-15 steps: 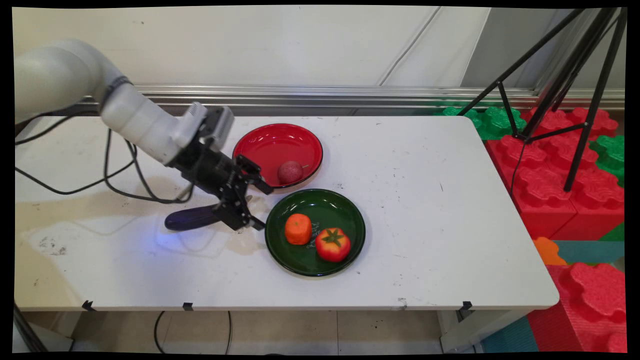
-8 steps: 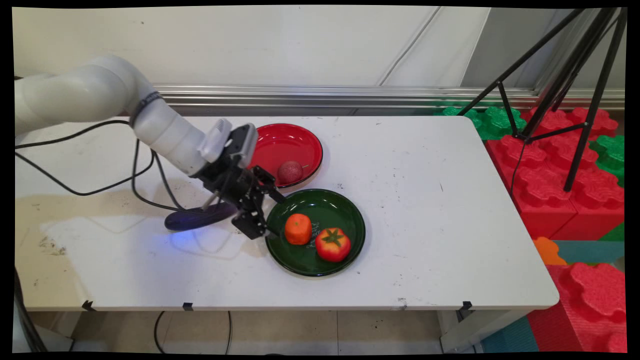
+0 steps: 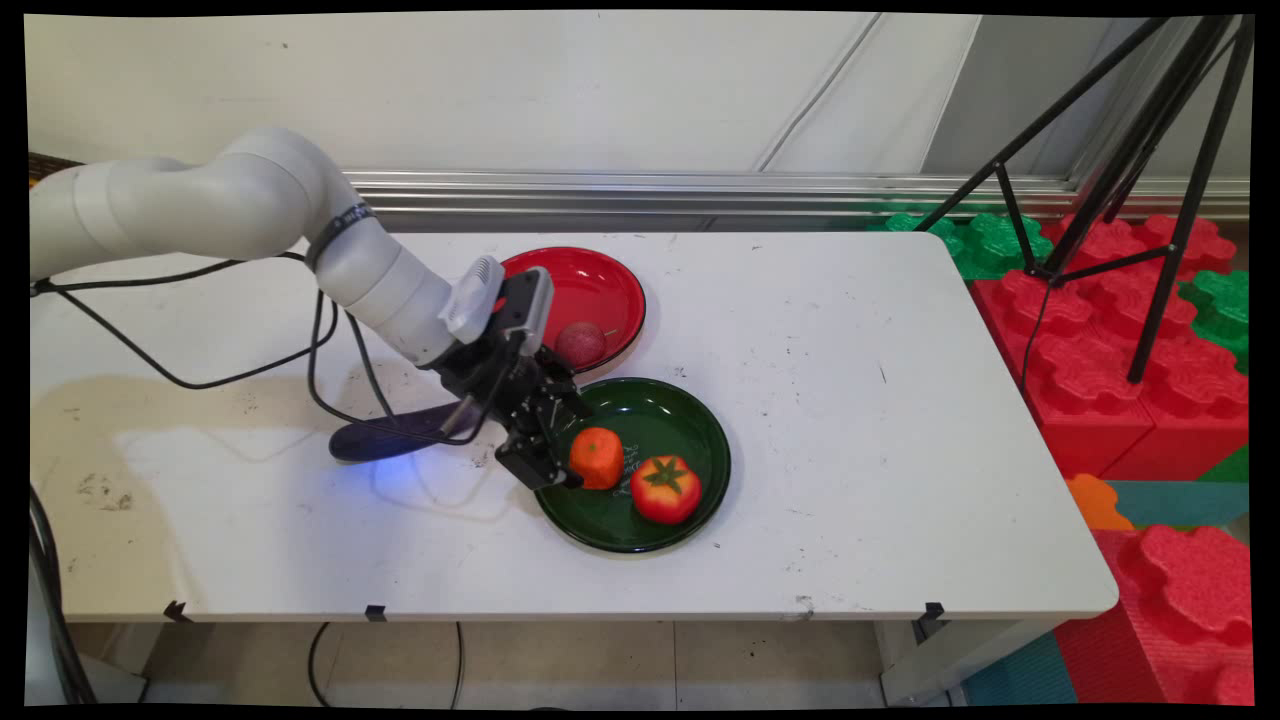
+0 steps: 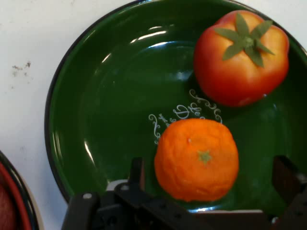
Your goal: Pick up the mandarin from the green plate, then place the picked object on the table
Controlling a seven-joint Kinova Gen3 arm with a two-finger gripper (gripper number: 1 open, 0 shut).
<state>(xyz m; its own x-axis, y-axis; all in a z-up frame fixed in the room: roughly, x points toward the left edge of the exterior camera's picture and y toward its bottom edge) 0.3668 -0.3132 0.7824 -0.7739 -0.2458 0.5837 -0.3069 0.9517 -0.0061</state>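
1. Straddling the orange [image 4: 196, 159] with my fingers [image 4: 137, 171] apart, on the green plate [image 4: 110, 96] beside the tomato [image 4: 241, 56].
2. Judged light, slightly soft, pebbled; grip across its widest middle.

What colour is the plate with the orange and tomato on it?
Dark green plate with a thin black rim and small white curly writing in the middle; the hand view shows it best.

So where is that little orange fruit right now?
The orange sits in the green plate near the table's middle, on the plate's left side beside the tomato. In the hand view it lies between the open gripper's fingers.
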